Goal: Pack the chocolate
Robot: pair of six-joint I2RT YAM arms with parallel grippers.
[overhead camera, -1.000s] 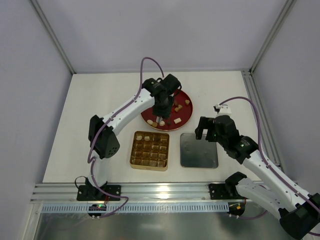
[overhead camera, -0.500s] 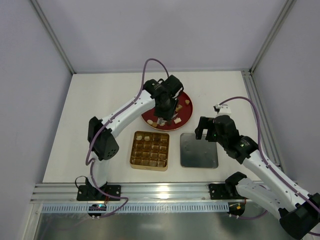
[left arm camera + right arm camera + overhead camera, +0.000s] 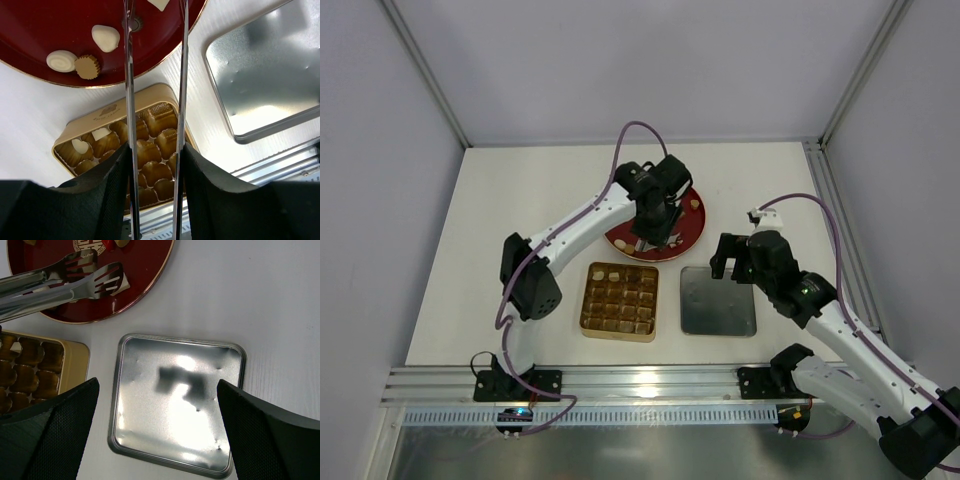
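L end effector (image 3: pixel 156 167) grips a pair of metal tongs (image 3: pixel 183 75), arms pinched partway. Tong tips sit slightly apart over the red plate (image 3: pixel 30 25), w/ nothing visible between them. Chocolate (image 3: pixel 105 37): loose pcs on the plate, three just left of the tong arms in the L wrist view; a few more in cells of the gold box (image 3: pixel 95 120). R end effector (image 3: pixel 157 390) is wide open and empty, above a silver tray (image 3: pixel 175 435) on the white surface (image 3: pixel 275 300).

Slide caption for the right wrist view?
Open right pincer frames silver tray; tongs over red plate, gold box at left.

end effector's (image 3: pixel 156 162) tongs (image 3: pixel 129 100) over plate (image 3: pixel 45 22), lid (image 3: pixel 270 75) free
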